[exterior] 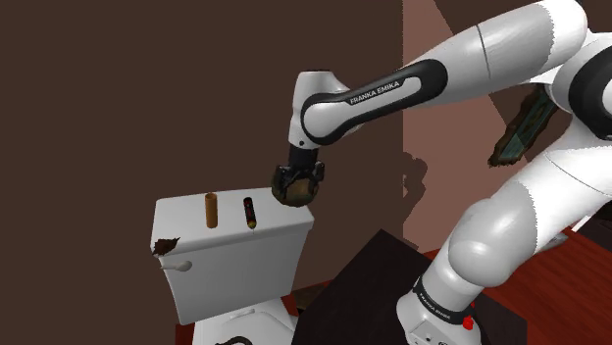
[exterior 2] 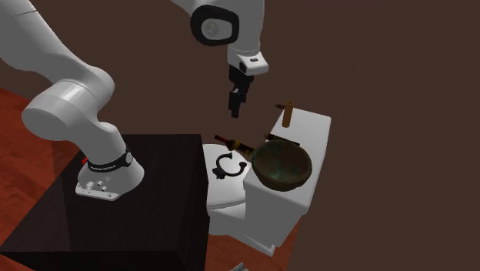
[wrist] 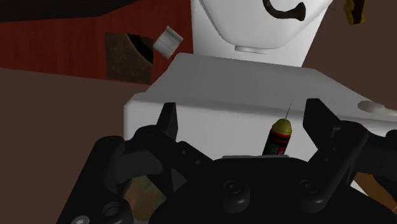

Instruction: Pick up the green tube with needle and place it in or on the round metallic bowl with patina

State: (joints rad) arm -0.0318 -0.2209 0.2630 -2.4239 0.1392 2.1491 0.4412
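Pincer status: wide, with nothing between my fingers but air and, lower down, the tube with needle. In the wrist view the tube lies flat on the white tank lid, closer to one finger than the other and touched by neither. Its body is dark with a red band, its tip is olive green, and the thin needle points away from my hand. In the second exterior view I hang upright over the tube with clear space below my fingertips. In the shoulder view the tube lies near the middle of the lid. A brown cylinder stands upright just to that view's left of it. The bowl sits at the lid's end on that view's right, and my hand partly covers it there. In the second exterior view the bowl is round, brownish-green and mottled, and it rests on the near end of the lid. The cylinder is at the far end, well apart from the bowl. Beyond the lid in the wrist view is the white toilet seat, which carries a black curved object. My stand is a dark box beside the toilet on a reddish floor.
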